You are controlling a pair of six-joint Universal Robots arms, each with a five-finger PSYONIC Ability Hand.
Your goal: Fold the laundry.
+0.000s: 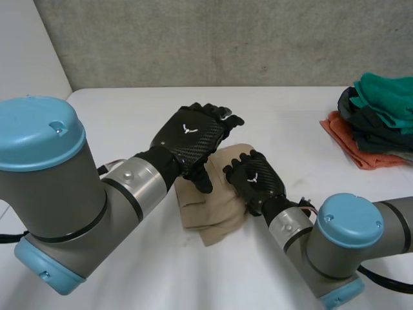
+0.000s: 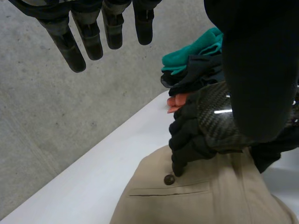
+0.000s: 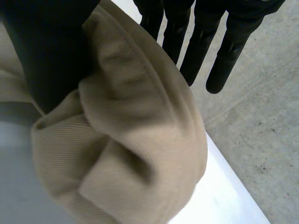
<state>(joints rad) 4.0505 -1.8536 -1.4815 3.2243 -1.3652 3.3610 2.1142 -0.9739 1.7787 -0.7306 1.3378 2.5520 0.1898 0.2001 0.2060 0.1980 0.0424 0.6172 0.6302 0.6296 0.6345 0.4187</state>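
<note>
Hovering left hand [image 1: 190,139]: you hold nothing, fingers straight.
Right hand [image 1: 258,177]: pinches a fold.
Cloth [image 1: 210,216]: tan, bunched, on desk [image 1: 129,116].

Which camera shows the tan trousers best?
The head view: the tan trousers lie on the table with most of their outline visible around the left hand and right hand. The left wrist view shows their buttoned pocket; the right wrist view, a bunched fold in the right hand.

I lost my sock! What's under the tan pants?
The tan pants lie on the white table, with the right hand gripping them and the left hand open over them. Anything beneath the cloth is covered, so a sock cannot be ruled out.
</note>
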